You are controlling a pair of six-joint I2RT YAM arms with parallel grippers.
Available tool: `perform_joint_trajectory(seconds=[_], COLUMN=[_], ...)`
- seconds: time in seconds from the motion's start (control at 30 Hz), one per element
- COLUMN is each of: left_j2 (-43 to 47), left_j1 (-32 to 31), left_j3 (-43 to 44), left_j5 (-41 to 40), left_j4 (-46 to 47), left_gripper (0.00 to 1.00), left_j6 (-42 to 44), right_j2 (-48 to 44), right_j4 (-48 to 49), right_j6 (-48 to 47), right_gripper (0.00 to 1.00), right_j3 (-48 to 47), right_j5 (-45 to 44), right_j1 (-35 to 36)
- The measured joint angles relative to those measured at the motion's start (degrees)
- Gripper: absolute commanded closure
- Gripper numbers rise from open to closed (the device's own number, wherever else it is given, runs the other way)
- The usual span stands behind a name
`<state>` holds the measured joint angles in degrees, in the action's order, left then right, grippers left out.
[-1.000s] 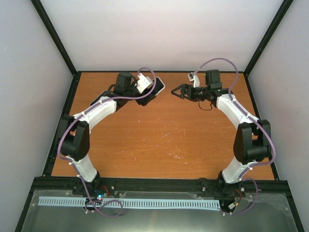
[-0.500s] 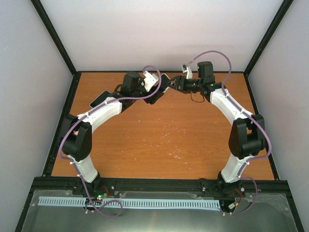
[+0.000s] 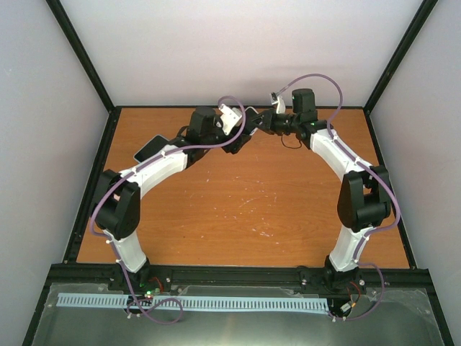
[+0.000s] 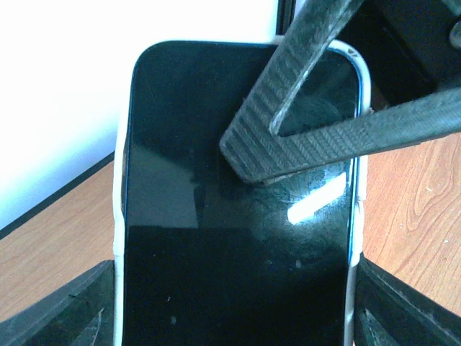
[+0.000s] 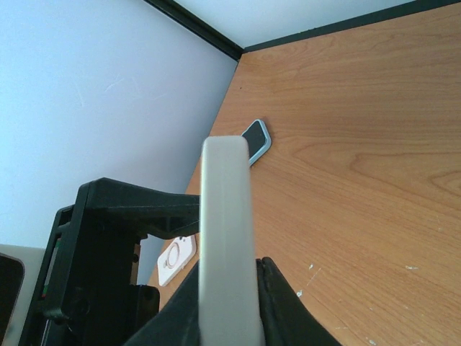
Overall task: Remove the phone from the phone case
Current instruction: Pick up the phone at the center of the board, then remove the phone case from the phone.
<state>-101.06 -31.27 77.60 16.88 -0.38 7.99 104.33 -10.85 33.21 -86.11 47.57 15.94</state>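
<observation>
Phone (image 4: 230, 267) in case (image 5: 227, 216), right end effector (image 3: 256, 121) clamping it, second handset (image 5: 256, 140) beyond

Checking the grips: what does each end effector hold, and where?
Left end effector clamps the phone by its long sides; right end effector pinches its free end.

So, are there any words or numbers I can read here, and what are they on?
None can be read anywhere.
The phone screen is dark and blank; its white case rim is plain.
The other phone on the table is too small to show any.
</observation>
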Motion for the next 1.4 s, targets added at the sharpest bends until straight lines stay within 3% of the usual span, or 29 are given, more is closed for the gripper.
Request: perform_joint_trajectory(seconds=[0.07,0.2,0.4,0.57,0.8,1.07,1.4], left_j2=[0.0,0.07,3.3,8.61,16.92,24.57,21.49], left_j1=[0.02,0.0,1.33,5.9,13.22,15.56,14.23], left_j3=[0.0,-0.22,-3.61,-7.13,-10.84,-20.09,-20.22], left_j5=[0.04,0.13,4.07,12.07,26.8,42.05,45.22], left_j4=[0.2,0.81,1.05,-0.98,-6.82,-11.5,-11.26], left_gripper=[0.22,0.01,0.0,0.0,0.0,0.0,0.05], left_j6=[-0.28,-0.68,-0.76,-1.4,-1.55,0.55,0.61], right_j2=[0.2,0.2,0.2,0.04,-2.38,-6.91,-8.55], right_j4=[0.2,0.22,-0.48,-2.67,-12.87,-24.85,-27.52], right_j6=[-0.39,-1.07,-3.82,-10.23,-25.97,-41.42,-45.83], right_gripper=[0.97,0.97,0.97,0.97,0.97,0.97,0.97], right_j3=[-0.11,-0.24,-0.2,-0.2,-0.55,-1.33,-1.33], right_j5=[0.07,1.09,4.81,10.03,21.29,30.36,32.24], right_j1=[-0.17,-0.7,-3.32,-6.21,-7.45,-7.43,-4.83])
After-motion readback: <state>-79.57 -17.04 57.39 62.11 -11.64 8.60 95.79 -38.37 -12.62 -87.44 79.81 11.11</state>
